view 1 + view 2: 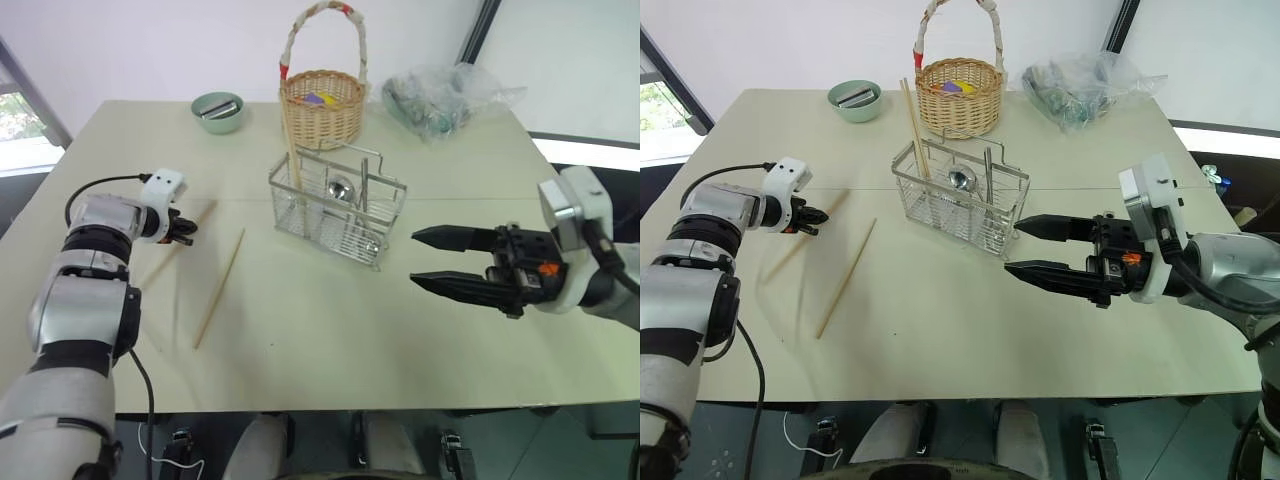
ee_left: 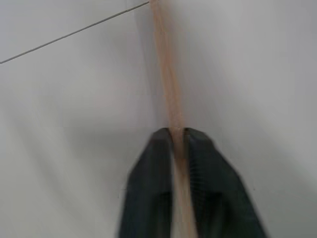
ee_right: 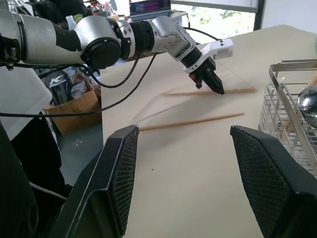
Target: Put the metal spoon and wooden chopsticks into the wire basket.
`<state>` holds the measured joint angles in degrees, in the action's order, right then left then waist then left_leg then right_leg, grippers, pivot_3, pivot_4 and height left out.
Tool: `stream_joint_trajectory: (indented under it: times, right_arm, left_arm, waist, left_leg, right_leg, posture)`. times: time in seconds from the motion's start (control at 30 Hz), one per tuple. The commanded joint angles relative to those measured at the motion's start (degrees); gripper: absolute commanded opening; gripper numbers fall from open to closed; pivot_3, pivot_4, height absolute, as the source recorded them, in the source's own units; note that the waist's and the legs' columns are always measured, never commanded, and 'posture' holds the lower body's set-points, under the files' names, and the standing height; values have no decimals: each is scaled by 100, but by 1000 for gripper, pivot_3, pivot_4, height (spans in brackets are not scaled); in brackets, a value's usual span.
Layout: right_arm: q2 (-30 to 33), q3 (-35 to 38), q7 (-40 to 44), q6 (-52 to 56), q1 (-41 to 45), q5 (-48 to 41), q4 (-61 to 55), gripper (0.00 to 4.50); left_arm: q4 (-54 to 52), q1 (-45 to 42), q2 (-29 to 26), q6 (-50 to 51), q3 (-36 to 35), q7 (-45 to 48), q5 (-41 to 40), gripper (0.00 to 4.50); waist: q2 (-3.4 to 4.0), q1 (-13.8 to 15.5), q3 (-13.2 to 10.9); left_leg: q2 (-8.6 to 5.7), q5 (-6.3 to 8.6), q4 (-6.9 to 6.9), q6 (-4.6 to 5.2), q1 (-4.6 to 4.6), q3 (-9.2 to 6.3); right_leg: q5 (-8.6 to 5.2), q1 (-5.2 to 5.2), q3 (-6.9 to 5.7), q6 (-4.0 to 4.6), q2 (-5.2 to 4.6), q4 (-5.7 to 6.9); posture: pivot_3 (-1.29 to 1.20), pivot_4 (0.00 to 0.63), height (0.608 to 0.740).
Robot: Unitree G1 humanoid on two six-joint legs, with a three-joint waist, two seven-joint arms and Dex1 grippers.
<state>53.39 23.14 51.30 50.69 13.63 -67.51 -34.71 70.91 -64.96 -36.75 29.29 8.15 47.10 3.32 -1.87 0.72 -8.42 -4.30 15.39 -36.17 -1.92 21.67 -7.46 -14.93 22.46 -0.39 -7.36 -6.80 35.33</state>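
My left gripper is shut on one of the wooden chopsticks low over the table's left side; the left wrist view shows the stick pinched between its two black fingers. Whether that stick still touches the table I cannot tell. A second chopstick lies loose just to its right. The wire basket stands mid-table, with two chopsticks upright in it and the metal spoon inside, bowl up. My right gripper hovers open to the basket's right, holding nothing.
Behind the wire basket stands a round wicker basket with a tall handle. A green bowl sits at the back left and a clear plastic bag at the back right. The table's near edge runs just below the arms.
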Motion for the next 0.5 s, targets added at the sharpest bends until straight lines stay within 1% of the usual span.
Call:
stream_joint_trajectory:
  times: [0.03,0.13,0.23,0.3,0.33,0.4,0.47,0.5]
  right_arm:
    - [128,178,89,-185,-66,15,-109,3043]
    - [145,155,138,-267,-135,111,-71,3043]
    - [141,181,128,-313,-219,152,-37,3043]
    - [134,204,90,-327,-269,154,-27,3043]
    - [123,225,56,-331,-297,129,-20,3043]
    - [101,246,5,-344,-348,98,-21,3043]
    - [68,233,-33,-378,-416,113,-51,3043]
    - [56,229,-36,-401,-453,128,-63,3043]
  left_arm:
    - [24,-91,-52,-25,-208,-200,13,78]
    - [-49,-116,-110,-127,-485,-475,-144,78]
    - [-274,-185,-193,-574,-1181,-1275,-543,78]
    - [-576,-244,-232,-1057,-1750,-1811,-894,78]
    - [-795,-295,-227,-1138,-2080,-1985,-1144,78]
    - [-1332,-409,-144,-1037,-2749,-2211,-1735,78]
    - [-1991,-559,16,-595,-3380,-2378,-2441,78]
    - [-2275,-585,94,-409,-3574,-2459,-2687,78]
  waist:
    - [0,-1,0]
    - [-3,-1,-2]
    - [-6,-3,-3]
    - [-11,0,-4]
    - [-13,1,-4]
    - [-17,2,-3]
    - [-19,10,-2]
    - [-19,10,-2]
  left_leg:
    - [0,0,0,0,0,0]
    - [1,0,0,0,0,-1]
    - [1,0,0,0,3,-2]
    - [1,0,0,0,4,-3]
    - [1,-1,-1,-1,9,-6]
    - [2,-1,-3,-2,15,-6]
    - [1,-1,-6,-2,20,-7]
    - [0,-1,-10,-2,23,-7]
  right_leg:
    - [0,0,0,0,0,0]
    - [0,1,0,0,1,1]
    - [0,5,-1,0,1,1]
    - [0,7,0,0,-1,1]
    - [1,10,-1,0,-3,0]
    - [1,12,-1,0,-4,0]
    - [3,13,-1,-2,-5,-4]
    - [4,12,-3,-5,-5,-5]
  posture:
    - [0,150,678]
    - [0,150,678]
    - [0,150,678]
    - [0,150,678]
    - [0,150,678]
    - [0,150,678]
    - [0,150,678]
    - [0,150,678]
